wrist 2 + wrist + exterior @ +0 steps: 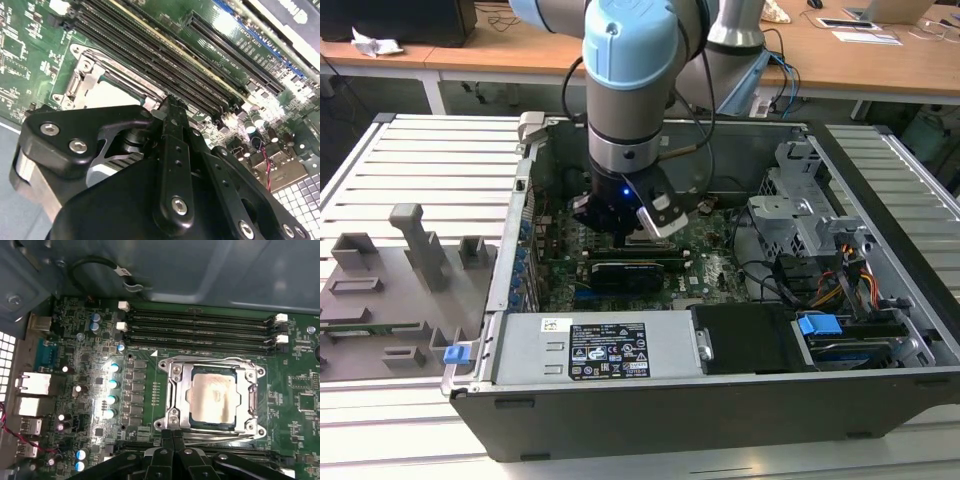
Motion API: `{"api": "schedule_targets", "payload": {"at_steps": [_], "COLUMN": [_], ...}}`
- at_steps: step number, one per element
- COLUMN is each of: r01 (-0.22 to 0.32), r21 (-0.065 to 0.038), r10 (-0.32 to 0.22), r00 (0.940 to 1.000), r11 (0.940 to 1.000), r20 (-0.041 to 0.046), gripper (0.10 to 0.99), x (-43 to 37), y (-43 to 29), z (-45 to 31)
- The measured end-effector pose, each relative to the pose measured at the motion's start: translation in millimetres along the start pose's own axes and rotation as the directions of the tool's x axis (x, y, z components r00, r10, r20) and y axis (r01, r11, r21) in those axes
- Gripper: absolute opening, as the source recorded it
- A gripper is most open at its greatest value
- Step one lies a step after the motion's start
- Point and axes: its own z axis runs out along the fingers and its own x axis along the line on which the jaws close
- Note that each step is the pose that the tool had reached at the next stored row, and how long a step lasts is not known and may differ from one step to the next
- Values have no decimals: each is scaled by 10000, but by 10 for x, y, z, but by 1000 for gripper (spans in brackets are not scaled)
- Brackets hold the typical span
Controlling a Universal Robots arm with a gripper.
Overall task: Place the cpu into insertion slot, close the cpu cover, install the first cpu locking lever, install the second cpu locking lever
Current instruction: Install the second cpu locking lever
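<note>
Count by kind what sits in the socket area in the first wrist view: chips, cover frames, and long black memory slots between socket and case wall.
Pale silver square cpu: 1
Silver metal frame-shaped cpu cover: 1
Long black memory slots: 4
Total: 6

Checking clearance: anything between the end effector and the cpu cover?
In the first wrist view, nothing lies between: the end effector tips sit right at the near edge of the cpu cover, which lies flat around the cpu. Contact can't be confirmed.
</note>
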Motion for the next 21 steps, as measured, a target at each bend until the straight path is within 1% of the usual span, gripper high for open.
{"api": "schedule_targets", "payload": {"at_steps": [2,6,7,10,11,13,15,17,21], "r01": [-3,-8,-8,-7,-7,-7,-8,-8,-8], "r21": [-71,-352,-381,-535,-576,-621,-734,-808,-883], "r10": [3,9,9,9,10,10,12,13,14], "r00": [10000,10000,10000,10000,10000,10000,10000,10000,10000], "r11": [10000,9994,9993,9986,9983,9981,9973,9967,9961], "r20": [5,25,27,40,47,49,58,64,70], "gripper": [106,106,106,106,106,106,106,106,106], "x": [2,29,35,58,70,72,74,80,120], "y": [-14,-66,-70,-78,-81,-86,-90,-92,-94], "z": [5,23,29,64,82,106,133,150,168]}}
